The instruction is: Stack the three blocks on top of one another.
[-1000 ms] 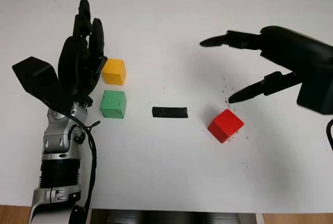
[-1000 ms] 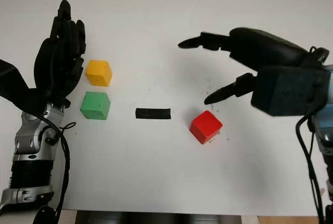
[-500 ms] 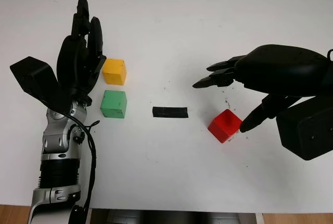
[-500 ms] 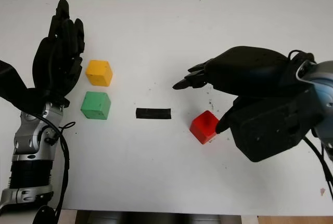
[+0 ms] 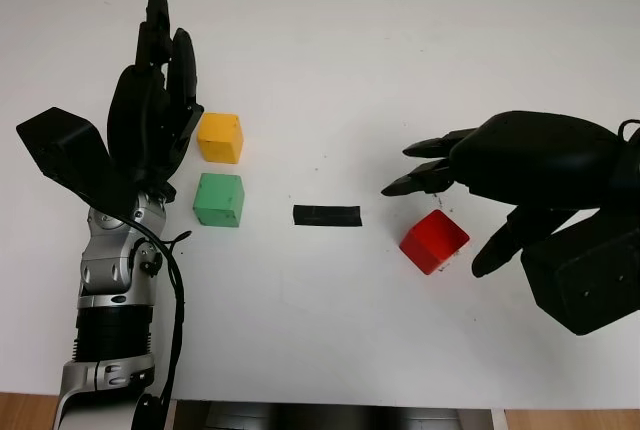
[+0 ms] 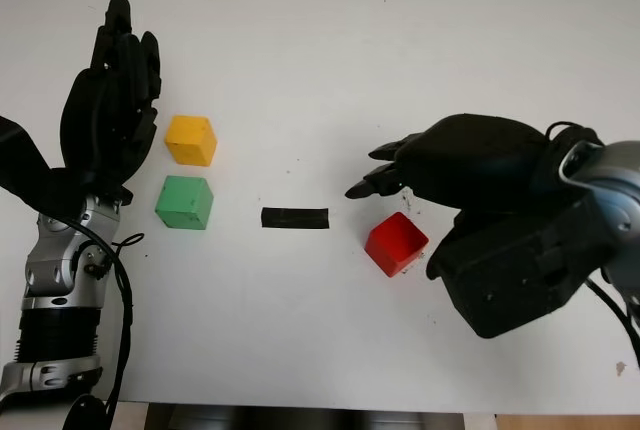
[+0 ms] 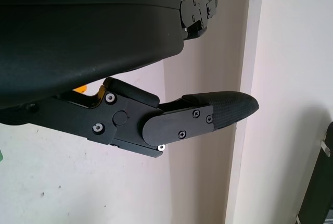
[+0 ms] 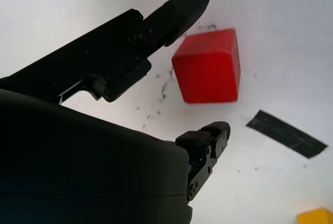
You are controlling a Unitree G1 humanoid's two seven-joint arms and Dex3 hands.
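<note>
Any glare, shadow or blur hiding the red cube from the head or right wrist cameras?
Left eye view: even light, no glare; red cube sharp beside the open right hand. Right wrist view: cube crisp, finger dark but defined, nearby shell soft. Left wrist view: open left hand shaded against the white table.
</note>
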